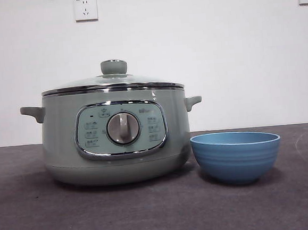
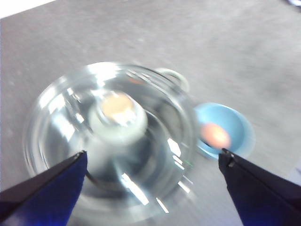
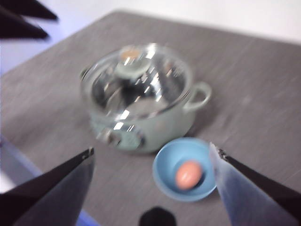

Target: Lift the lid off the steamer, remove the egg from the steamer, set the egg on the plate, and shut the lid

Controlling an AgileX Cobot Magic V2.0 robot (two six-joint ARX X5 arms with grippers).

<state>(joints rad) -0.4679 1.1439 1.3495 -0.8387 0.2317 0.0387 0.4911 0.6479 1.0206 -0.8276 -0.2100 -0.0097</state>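
Note:
The sage-green steamer stands on the table with the glass lid seated on it, green knob upright. The blue plate sits just right of it; the egg lies inside it, also seen in the left wrist view. My left gripper is open and empty, above the lid. My right gripper is open and empty, high above the plate and steamer. In the front view the egg is hidden by the plate's wall.
The grey table stretches in front of and to both sides of the steamer. A white wall with two sockets is behind. The left arm's black jaws show in a corner of the right wrist view.

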